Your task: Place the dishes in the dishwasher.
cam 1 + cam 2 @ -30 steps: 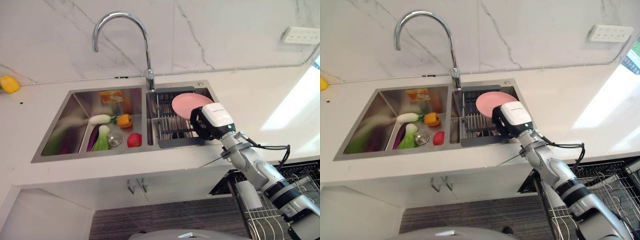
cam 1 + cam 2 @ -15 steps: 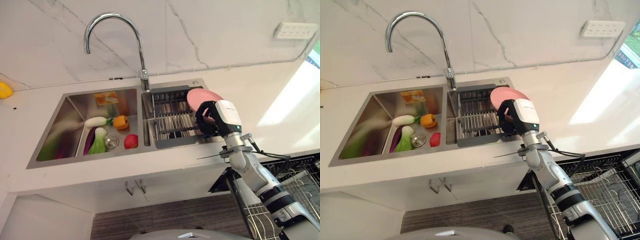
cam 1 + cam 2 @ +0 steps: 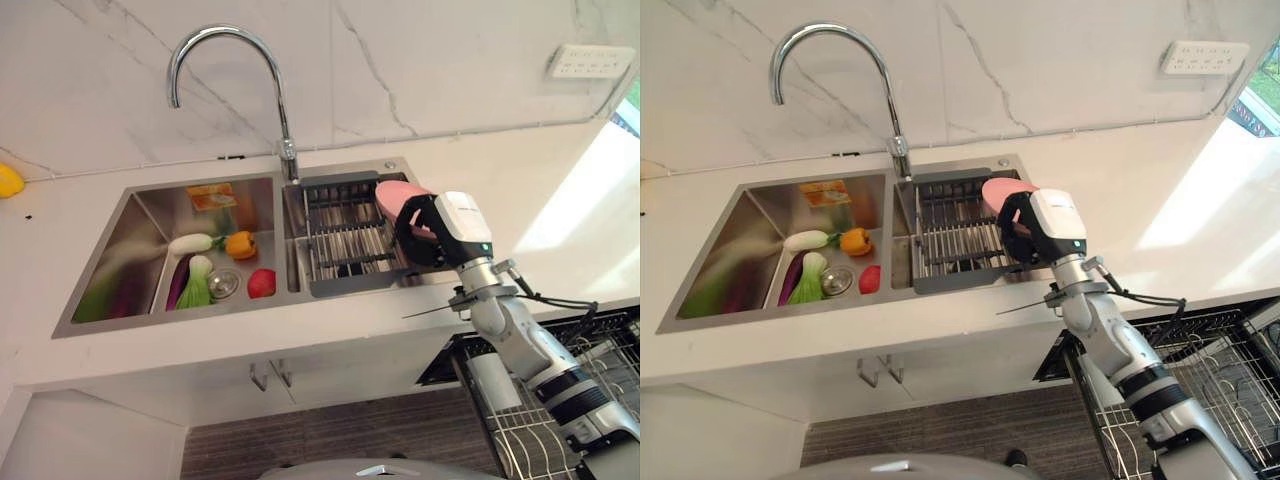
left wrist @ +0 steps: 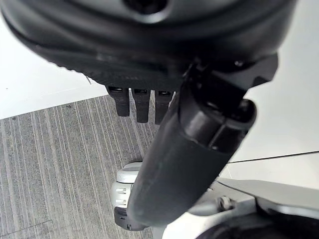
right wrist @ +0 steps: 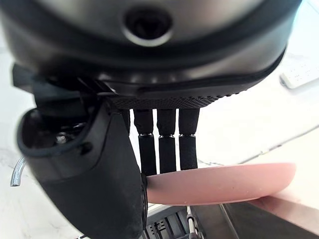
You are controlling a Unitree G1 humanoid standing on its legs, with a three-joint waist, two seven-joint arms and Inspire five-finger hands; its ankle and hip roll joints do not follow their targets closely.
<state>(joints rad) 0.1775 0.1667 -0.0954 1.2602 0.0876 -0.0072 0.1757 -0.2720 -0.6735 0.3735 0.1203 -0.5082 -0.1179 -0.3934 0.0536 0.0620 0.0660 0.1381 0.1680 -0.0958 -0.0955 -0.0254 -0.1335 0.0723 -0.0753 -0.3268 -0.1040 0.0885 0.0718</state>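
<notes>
Over at the double sink [image 3: 140, 215] set into the white counter [image 3: 520, 190], the left basin has a bunch of produce sitting in it: a white radish-looking thing [image 3: 199, 240], an orange pepper [image 3: 241, 243], a red tomato or apple [image 3: 262, 283], some leafy greens [image 3: 202, 282] and what looks like a purple eggplant [image 3: 182, 280] tucked beside the greens, all clustered round the drain [image 3: 226, 284]. Right basin holds a dark drying rack [image 3: 345, 240] with metal bars, nothing on the bars that I can see. A curved chrome faucet [image 3: 225, 70] rises between the two basins. Bottom right, below the counter edge, the wire dishwasher rack [image 3: 560, 410] is pulled out. Writing-wise, there's a colourful label reflected on the back wall of the left basin but it's too small to read. Now the hand bit: the right hand [image 3: 1035, 228] is up over the right side of the drying rack with the pink plate [image 5: 224, 183] pinched between thumb and fingers [image 5: 167, 144], plate held roughly level above the rack. The left hand [image 4: 189, 144] is hanging down over grey striped floor [image 4: 50, 164], fingers loose and nothing in it.
</notes>
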